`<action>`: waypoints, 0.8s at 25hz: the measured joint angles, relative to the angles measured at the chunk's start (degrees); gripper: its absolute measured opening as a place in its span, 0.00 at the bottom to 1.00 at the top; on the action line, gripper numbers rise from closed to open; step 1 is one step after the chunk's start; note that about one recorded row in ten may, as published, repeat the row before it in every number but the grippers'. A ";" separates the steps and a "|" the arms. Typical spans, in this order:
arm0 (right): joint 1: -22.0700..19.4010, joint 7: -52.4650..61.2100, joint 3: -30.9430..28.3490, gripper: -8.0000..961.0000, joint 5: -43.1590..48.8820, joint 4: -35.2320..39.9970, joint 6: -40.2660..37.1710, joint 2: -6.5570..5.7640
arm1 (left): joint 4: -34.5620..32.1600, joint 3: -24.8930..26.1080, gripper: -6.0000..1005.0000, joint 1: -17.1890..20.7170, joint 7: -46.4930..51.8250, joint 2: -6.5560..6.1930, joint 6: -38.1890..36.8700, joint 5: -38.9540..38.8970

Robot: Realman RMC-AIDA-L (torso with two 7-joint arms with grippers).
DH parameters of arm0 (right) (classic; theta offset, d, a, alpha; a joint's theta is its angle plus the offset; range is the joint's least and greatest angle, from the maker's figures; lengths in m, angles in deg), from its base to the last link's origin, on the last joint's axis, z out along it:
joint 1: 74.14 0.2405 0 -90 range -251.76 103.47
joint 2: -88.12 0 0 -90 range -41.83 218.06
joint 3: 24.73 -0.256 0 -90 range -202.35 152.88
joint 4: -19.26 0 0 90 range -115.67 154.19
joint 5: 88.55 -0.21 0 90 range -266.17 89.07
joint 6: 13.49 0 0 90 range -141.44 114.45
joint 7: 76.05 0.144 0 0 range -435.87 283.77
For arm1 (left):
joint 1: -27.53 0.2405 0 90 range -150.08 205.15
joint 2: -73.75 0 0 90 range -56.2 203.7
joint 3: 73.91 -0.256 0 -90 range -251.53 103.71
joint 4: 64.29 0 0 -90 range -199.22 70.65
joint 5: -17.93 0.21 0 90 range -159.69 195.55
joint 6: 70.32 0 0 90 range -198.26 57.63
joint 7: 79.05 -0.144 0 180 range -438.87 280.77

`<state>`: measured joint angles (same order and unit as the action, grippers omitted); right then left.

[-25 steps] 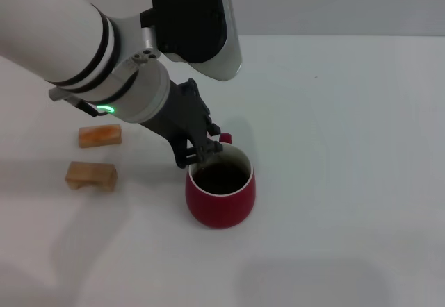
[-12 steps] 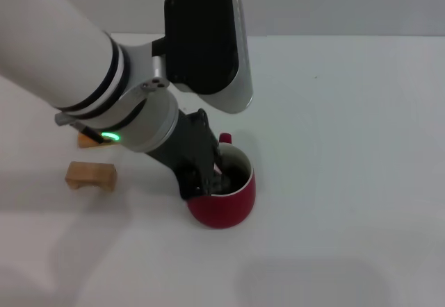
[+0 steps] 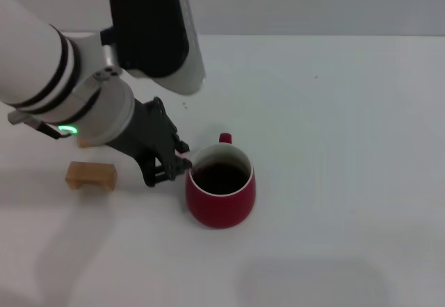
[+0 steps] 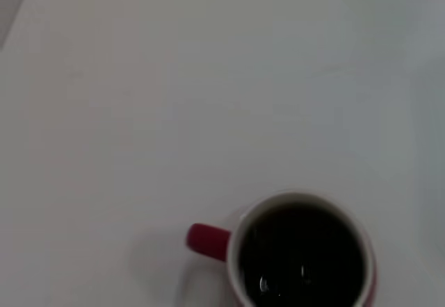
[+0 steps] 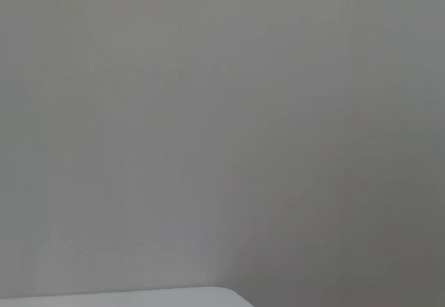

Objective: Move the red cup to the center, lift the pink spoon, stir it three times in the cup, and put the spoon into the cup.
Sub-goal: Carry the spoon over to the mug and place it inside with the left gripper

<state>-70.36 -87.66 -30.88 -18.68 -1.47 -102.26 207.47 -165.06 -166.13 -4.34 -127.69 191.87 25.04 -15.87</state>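
While the left arm reaches in from the robot's left side, its dark left claw [image 3: 170, 167] hangs just beside the red cup [image 3: 220, 187], at the rim on the cup's left. The fingers [image 3: 161, 175] sit close together with a small pale pink bit between them near the rim, which looks like the pink spoon [image 3: 183, 162]; the rest of it is hidden by the claw, so whether its bowl dips into the cup cannot be told.

The red cup stands upright near the middle of the white surface [image 3: 334, 112], its white rim up, its inside dark, and its small red handle [image 3: 225, 138] pointing away from the robot. From the left wrist view the same cup [image 4: 300, 255] is seen from above with its handle [image 4: 206, 241] sticking out sideways, two faint glints showing in the dark interior.

A tan wooden block [image 3: 91, 176] lies on the surface to the left of the claw, well apart from the cup. A second, more orange block [image 3: 82, 141] is mostly covered by the arm. The right arm does not appear in the head view, and its wrist camera shows a plain grey background with a white edge at the bottom.
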 joint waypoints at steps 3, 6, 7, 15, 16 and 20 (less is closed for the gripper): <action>-0.01 -0.01 0.00 0.01 0.00 -0.06 0.00 0.00 | 0.54 1.11 0.19 -0.04 -0.38 -0.04 -1.25 0.09; -0.07 0.00 0.00 0.01 0.00 -0.11 -0.07 0.00 | 1.74 1.34 0.19 -0.68 -0.74 -0.04 -2.68 0.07; -0.11 0.02 0.00 0.01 0.00 -0.11 -0.09 0.00 | 2.13 1.29 0.19 -1.02 -0.92 0.00 -3.02 -0.02; -0.18 0.10 0.07 0.01 0.00 -0.10 -0.42 0.00 | 4.11 0.59 0.21 -1.85 -0.76 0.20 -7.53 -0.49; -0.18 0.10 0.07 0.01 0.00 -0.08 -0.45 0.00 | 4.02 0.54 0.21 -1.72 -0.34 0.21 -7.78 -0.53; -0.17 0.11 0.09 0.01 0.01 -0.04 -0.49 0.00 | 3.05 -1.87 0.22 -1.32 2.92 0.26 -8.94 -0.13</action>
<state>-70.53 -87.56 -30.79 -18.67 -1.51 -102.74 207.47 -162.01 -168.00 -5.67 -124.77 192.13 16.10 -15.99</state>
